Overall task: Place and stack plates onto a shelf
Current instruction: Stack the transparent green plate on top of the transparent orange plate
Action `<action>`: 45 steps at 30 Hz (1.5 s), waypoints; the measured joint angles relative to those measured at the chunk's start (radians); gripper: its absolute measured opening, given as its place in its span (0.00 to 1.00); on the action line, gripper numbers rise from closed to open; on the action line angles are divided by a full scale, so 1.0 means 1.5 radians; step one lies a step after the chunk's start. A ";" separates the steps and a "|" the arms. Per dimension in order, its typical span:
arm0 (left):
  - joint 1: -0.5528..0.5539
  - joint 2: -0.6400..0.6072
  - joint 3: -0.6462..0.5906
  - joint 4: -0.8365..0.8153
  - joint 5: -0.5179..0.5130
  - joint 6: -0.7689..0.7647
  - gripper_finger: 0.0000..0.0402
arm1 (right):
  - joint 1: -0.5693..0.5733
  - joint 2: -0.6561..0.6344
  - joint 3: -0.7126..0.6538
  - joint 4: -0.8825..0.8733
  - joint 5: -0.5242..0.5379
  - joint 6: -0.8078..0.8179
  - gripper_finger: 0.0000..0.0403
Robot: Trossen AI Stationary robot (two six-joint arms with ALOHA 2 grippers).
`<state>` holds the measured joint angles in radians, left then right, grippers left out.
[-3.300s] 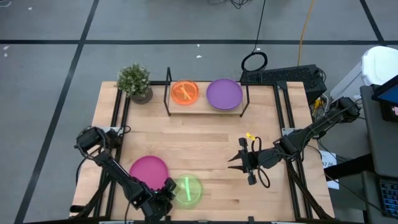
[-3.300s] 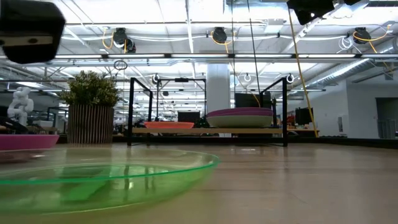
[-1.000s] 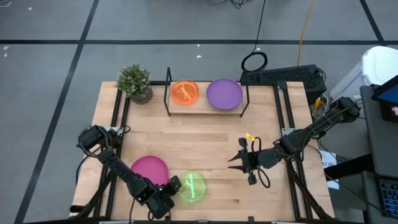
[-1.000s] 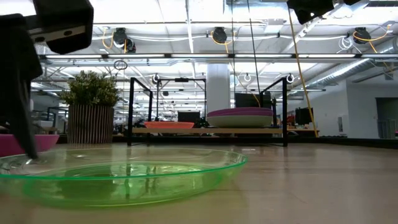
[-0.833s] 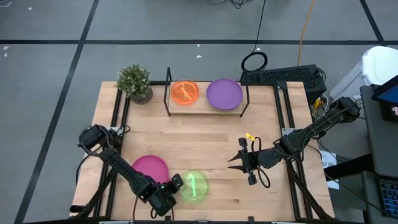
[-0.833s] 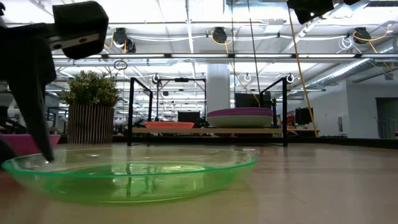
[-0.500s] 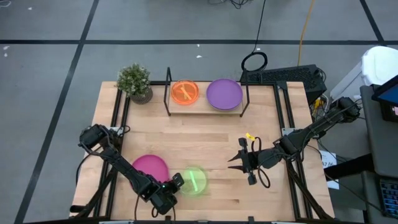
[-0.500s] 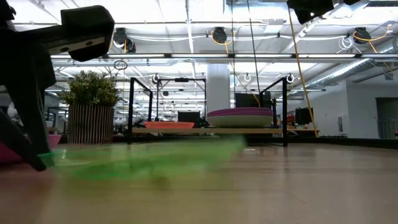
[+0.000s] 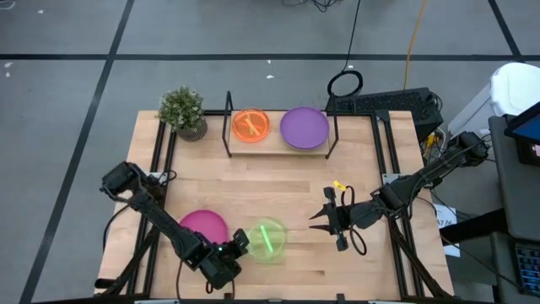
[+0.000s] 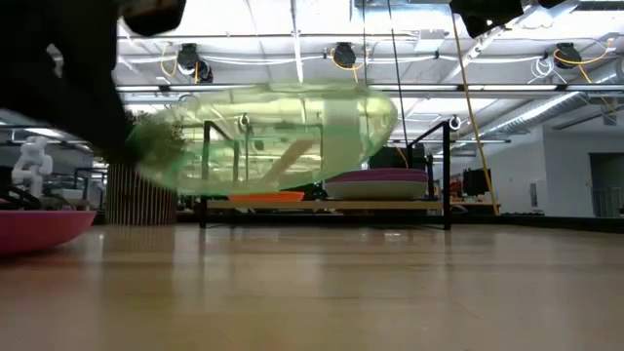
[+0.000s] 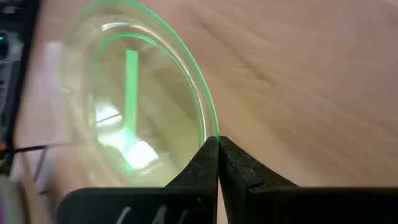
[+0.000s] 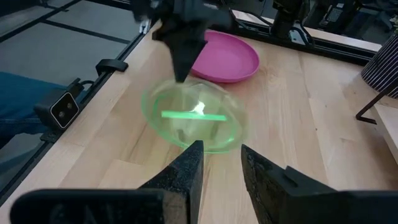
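Left gripper (image 9: 235, 245): pinching the lime-green plate (image 9: 267, 241) by its rim, left edge, 9 o'clock, lifting clear.
Risk: thin edge grip; plate could be slipping, swinging.
Right gripper (image 9: 324, 218): waiting, fingers partly apart, empty.
Shelf (image 9: 278, 142): 12 o'clock, far.

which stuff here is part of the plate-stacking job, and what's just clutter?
Job:
- lime-green plate, lifted by the left gripper, shut on its rim
- magenta plate on the table
- orange plate and purple plate on the shelf

Lying about:
- potted plant
- keyboard beyond the table
- right gripper, waiting mid-table
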<state>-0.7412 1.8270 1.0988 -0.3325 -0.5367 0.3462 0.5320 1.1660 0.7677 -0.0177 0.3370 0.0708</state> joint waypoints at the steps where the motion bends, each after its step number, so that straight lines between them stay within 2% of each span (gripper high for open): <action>1: 0.003 -0.015 0.000 -0.004 -0.003 0.000 0.01 | 0.000 0.000 0.000 0.000 0.000 0.000 0.23; 9: 0.047 -0.126 0.000 -0.027 -0.034 0.009 0.01 | 0.000 0.000 0.000 0.000 -0.001 0.000 0.23; 15: 0.100 -0.171 0.000 -0.059 -0.052 0.045 0.01 | 0.000 -0.001 0.000 -0.004 -0.001 -0.006 0.23; 26: 0.224 -0.181 0.000 -0.067 -0.086 0.132 0.01 | 0.000 -0.001 0.000 -0.016 -0.001 -0.005 0.23; 36: 0.333 -0.181 0.000 0.049 -0.087 0.258 0.01 | 0.000 -0.001 0.000 -0.004 0.012 -0.036 0.23; 45: 0.434 -0.181 0.000 0.045 -0.074 0.263 0.01 | -0.006 -0.001 0.000 -0.005 0.021 -0.039 0.23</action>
<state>-0.0909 1.5562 1.0988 -0.2649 -0.6470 0.7404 0.5236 1.1648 0.7677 -0.0248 0.3683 0.0130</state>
